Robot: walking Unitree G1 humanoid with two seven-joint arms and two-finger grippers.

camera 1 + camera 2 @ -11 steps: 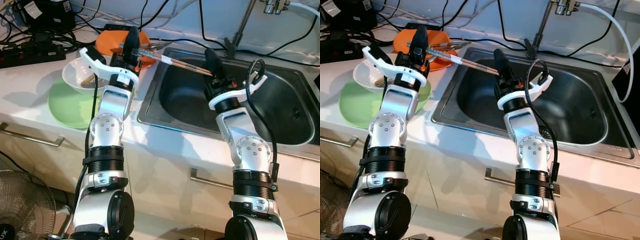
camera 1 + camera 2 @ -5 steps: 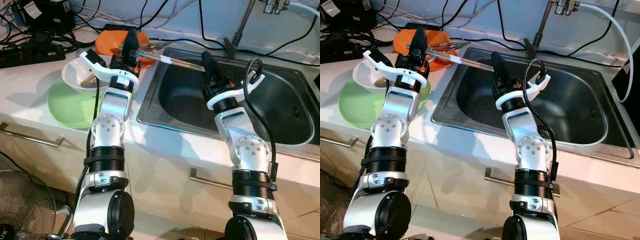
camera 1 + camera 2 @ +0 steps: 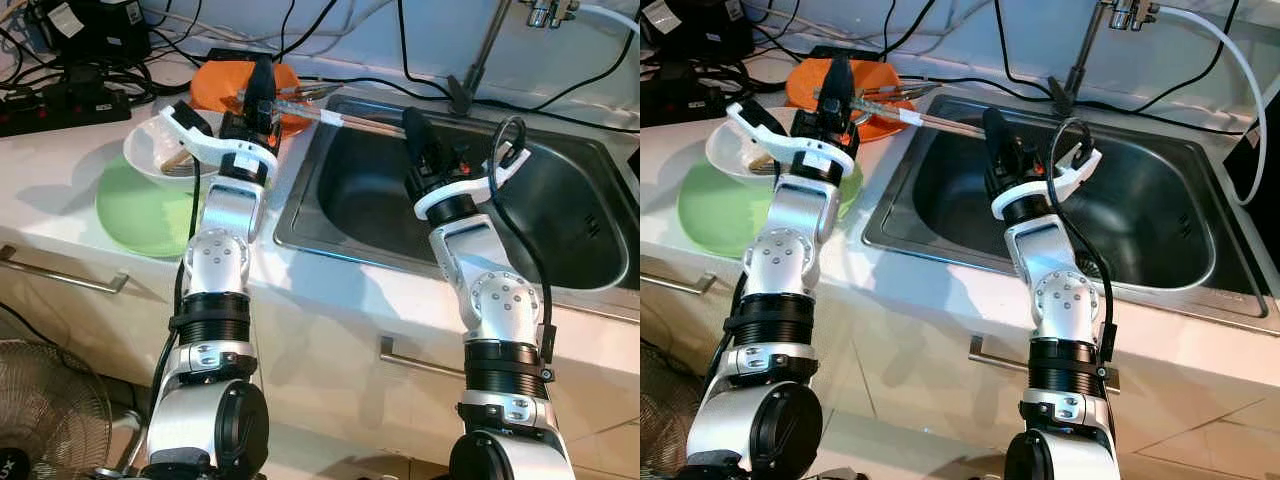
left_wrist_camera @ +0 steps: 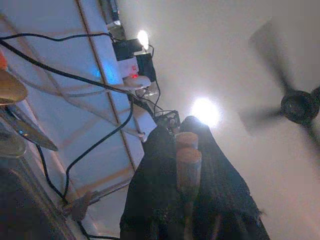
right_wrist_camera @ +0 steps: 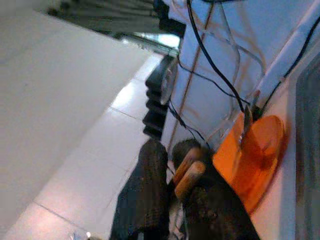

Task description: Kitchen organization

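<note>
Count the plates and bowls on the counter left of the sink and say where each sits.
3: a flat green plate nearest the counter edge, a white bowl resting on its far side, and an orange plate behind, beside the sink corner. Arms may hide more.

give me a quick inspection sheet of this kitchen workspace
surface: white counter with a steel sink set in it; basin looks empty.
job's things: chopsticks span the sink's left rim; orange plate with a metal utensil on it, white bowl, green plate beside the sink.
clutter: black boxes, a power strip and tangled cables at back left.
grippers: left gripper above the orange plate, jaws shut on one end of the chopsticks; right gripper over the sink's back left, jaws shut on the other end.
cables: black cables along the back wall; power strip at back left.
surroundings: tap above the sink, fan on the floor, drawer handles below.
</note>
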